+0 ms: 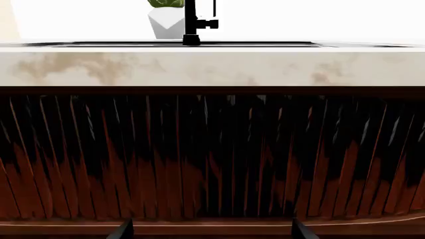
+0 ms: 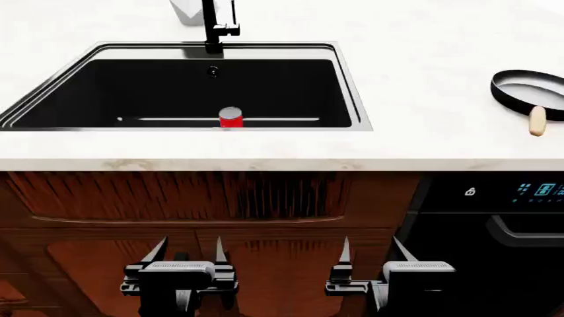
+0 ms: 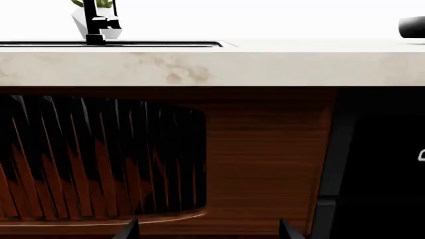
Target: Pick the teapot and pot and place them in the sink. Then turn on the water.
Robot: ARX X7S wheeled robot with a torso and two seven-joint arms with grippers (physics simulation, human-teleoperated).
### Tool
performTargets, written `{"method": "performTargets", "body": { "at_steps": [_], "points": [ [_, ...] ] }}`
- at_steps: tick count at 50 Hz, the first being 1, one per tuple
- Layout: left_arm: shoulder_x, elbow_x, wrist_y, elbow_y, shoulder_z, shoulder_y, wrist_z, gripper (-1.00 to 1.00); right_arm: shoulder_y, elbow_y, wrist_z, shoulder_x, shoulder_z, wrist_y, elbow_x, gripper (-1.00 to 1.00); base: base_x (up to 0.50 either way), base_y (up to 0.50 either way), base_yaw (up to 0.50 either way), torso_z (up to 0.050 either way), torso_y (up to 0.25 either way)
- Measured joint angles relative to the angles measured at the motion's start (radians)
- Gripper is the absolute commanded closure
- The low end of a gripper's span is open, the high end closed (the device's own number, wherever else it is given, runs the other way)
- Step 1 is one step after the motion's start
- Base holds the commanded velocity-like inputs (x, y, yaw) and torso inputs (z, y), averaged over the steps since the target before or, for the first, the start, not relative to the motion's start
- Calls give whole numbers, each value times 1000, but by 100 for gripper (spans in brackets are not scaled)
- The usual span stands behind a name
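The sink (image 2: 351,86) is a black basin set into the pale counter, with a tall black faucet (image 2: 214,26) at its back. No water shows at the faucet. The pot (image 2: 526,92), black with a light wooden handle, lies on the counter at the far right, cut by the picture's edge; its dark side also shows in the right wrist view (image 3: 413,26). The teapot is out of view. My left gripper (image 2: 187,254) and right gripper (image 2: 370,254) hang open and empty, low before the cabinet front, well below the counter. Only the fingertips show in the wrist views (image 1: 211,231) (image 3: 209,230).
A small red-and-white can (image 2: 230,119) stands inside the basin near its front wall. A white planter (image 1: 166,20) with a green plant sits behind the faucet. The counter edge (image 1: 212,67) overhangs a ribbed wooden cabinet (image 1: 212,159). A black appliance (image 2: 493,231) fills the lower right.
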Motion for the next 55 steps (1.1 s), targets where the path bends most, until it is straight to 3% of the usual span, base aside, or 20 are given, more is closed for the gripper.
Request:
{"method": "performTargets", "body": {
  "at_steps": [13,55],
  "points": [
    [-29,-27,6,16,34,6,-23,-100,6,9,48,25,-34,12,9,-100,0,-6,0,26,3],
    [-99,-104,-2,43,113,8,-66,-100,10,-22,116,87,-100,59,99,-100,0,-500,0,50,6]
  ]
}}
